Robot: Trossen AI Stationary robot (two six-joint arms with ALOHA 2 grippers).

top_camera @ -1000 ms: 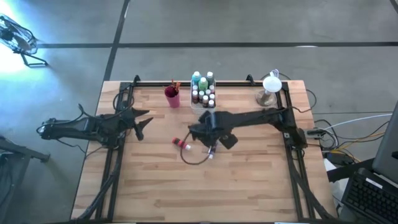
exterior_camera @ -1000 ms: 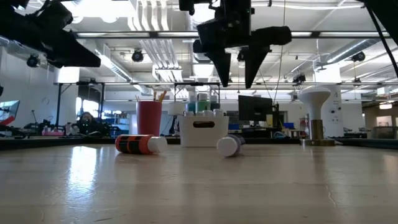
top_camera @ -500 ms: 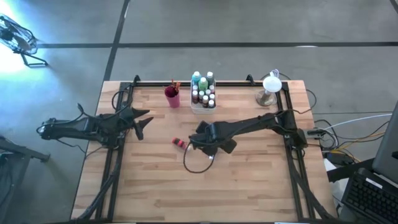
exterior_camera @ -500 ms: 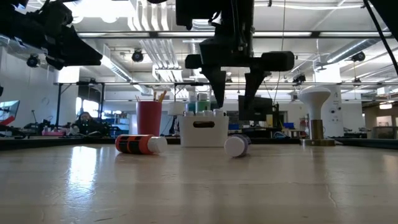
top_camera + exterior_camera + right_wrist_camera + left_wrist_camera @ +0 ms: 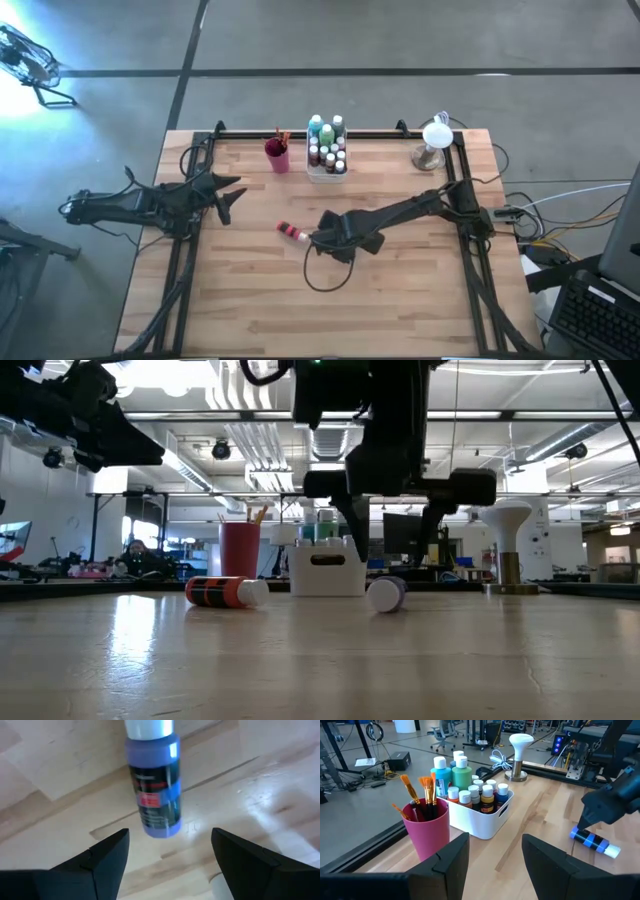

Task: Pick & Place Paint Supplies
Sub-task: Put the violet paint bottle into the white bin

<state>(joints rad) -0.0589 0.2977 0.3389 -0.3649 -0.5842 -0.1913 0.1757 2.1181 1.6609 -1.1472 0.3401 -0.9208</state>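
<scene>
A blue paint bottle [image 5: 152,785] with a white cap lies on its side on the wooden table; in the low view this blue bottle [image 5: 385,594] rests mid-table. My right gripper [image 5: 393,540] hangs open just above it, pointing steeply down, one finger on each side, touching nothing. A red bottle [image 5: 292,233] lies on its side just to the left of that gripper. The white tray [image 5: 327,168] of bottles and the magenta cup [image 5: 277,156] holding brushes stand at the far edge. My left gripper [image 5: 495,855] waits open at the table's left edge.
A white lamp [image 5: 433,145] stands at the far right corner. A black cable loop [image 5: 325,272] sticks out from the right arm above the table near its gripper. Bare wood lies toward the near edge.
My right gripper has come down toward the blue bottle and moved toward the table's near edge, rolling about its own axis as it went. It now stands low over the bottle, fingers astride it.
</scene>
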